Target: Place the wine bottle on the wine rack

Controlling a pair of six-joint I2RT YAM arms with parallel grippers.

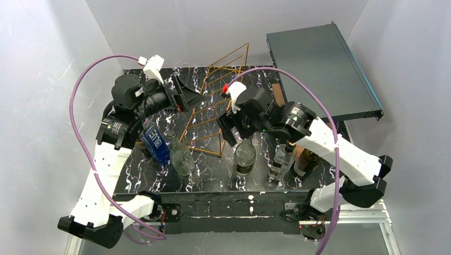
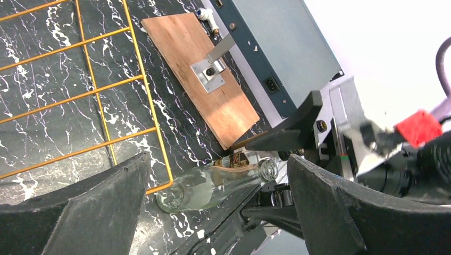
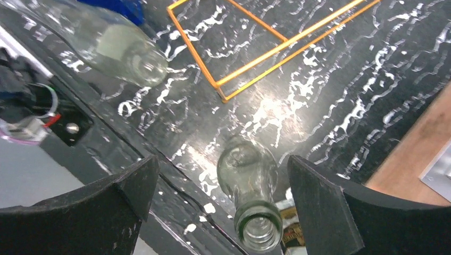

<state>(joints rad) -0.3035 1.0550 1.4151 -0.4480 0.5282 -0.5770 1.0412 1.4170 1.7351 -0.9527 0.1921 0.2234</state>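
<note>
The copper-gold wire wine rack stands mid-table; it also shows in the left wrist view and the right wrist view. A clear glass bottle stands upright in front of it. My right gripper is open just above this bottle. In the right wrist view the gripper has the bottle's neck and mouth between its spread fingers, with a gap on each side. My left gripper is open and empty, left of the rack. It looks across at the same bottle.
A second clear bottle and a blue bottle stand front left. A labelled clear bottle and a brown one stand front right under the right arm. A wooden board and a dark flat box are back right.
</note>
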